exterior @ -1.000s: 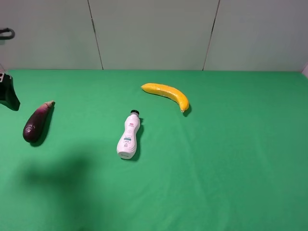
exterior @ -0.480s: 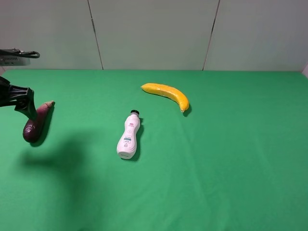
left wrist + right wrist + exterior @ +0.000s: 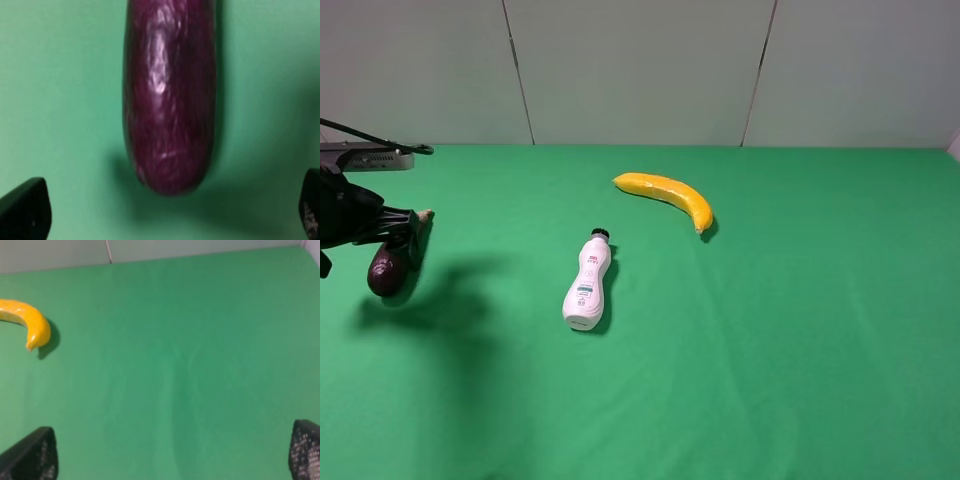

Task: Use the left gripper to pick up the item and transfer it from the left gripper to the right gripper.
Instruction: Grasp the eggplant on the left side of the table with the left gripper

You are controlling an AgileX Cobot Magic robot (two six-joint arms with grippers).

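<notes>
The eggplant [image 3: 170,100] lies on the tabletop [image 3: 770,350], far left. The left tool [image 3: 167,214] hovers over its rounded end, spread wide; the right tool [image 3: 167,455] is spread too. We judge the skin slick, the body firm: clamp mid-body.

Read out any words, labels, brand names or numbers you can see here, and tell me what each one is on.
No text here can be read.
White bottle: its label has a small red mark near the neck and teal print lower down, both too small to read.
Banana, eggplant, green table cover: no writing on them.
</notes>
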